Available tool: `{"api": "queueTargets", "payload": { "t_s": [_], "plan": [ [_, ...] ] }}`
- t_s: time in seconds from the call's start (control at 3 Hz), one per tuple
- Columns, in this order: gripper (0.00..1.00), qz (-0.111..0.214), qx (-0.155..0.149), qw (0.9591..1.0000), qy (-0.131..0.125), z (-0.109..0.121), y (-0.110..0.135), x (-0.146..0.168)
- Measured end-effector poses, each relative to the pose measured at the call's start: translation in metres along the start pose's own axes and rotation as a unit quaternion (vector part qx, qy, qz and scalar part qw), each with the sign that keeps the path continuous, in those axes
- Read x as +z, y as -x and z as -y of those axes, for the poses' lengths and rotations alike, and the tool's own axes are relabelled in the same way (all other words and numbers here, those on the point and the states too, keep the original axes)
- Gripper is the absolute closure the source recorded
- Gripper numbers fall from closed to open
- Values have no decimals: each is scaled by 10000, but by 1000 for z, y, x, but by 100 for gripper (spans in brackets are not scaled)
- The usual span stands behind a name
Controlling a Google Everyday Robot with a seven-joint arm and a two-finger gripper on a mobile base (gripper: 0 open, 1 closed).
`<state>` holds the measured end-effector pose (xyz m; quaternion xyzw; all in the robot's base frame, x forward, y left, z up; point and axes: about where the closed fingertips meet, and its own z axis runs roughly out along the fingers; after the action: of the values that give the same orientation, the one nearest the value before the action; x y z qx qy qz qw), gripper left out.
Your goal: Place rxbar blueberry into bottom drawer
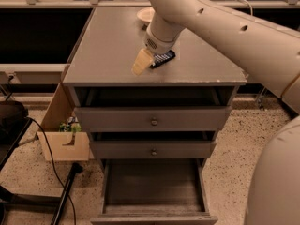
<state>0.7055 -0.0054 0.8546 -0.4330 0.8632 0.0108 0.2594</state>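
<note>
The rxbar blueberry (162, 58), a small dark blue bar with white lettering, lies tilted near the front middle of the grey cabinet top (108, 46). My gripper (142, 63) reaches down from the upper right, and its tan tip is at the bar's left end, touching or overlapping it. That end of the bar is hidden behind the gripper. The bottom drawer (153, 190) is pulled out below, and its plain grey floor is bare.
Two shallower drawers with round knobs (153, 122) are slightly ajar above the bottom one. A pale bowl (146, 15) stands at the back of the cabinet top. A wooden box (63, 139) and black cables lie on the floor to the left.
</note>
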Motion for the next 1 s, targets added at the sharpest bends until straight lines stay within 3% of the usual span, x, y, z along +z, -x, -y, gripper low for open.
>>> {"api": "queueTargets", "payload": {
  "t_s": [0.67,1.0],
  "plan": [
    [63,0,0,10000,-1,0,0,0],
    [63,0,-2,10000,-5,0,1,2]
  ]
}}
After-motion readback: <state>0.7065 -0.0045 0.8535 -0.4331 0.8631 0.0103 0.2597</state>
